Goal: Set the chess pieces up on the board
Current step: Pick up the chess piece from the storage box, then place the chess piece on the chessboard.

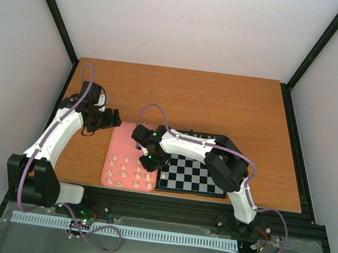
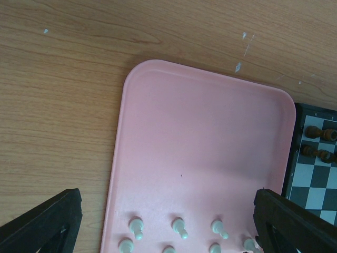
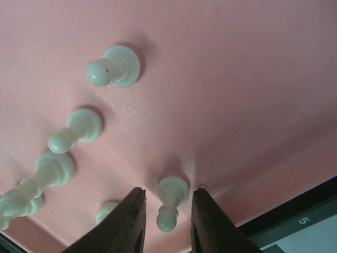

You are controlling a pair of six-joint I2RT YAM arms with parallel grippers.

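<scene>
While your right arm stretches leftward over the board (image 1: 195,177), its elbow is raised above the squares and its wrist is bent down at the pink tray (image 1: 120,138). The right hand (image 3: 168,192) points steeply down near the tray's edge beside the board. Its two fingers stand a little apart, with a narrow gap on each side of what sits between them. They are not visibly pressing on anything.

Between those fingers you have one cream pawn (image 3: 167,219), upright on its base on the tray. Its long axis is vertical, with the round head up toward the wrist camera. The other chess pieces (image 1: 128,174) stand upright too, in rows across the near half of the tray, out to the left of the hand.

Your left arm is bent back over the tabletop (image 1: 190,98), just left of the tray's far corner. The left hand (image 2: 167,197) faces the tray with its fingers wide apart and nothing between them. Dark pieces (image 2: 320,142) stand on the board's far rows.
</scene>
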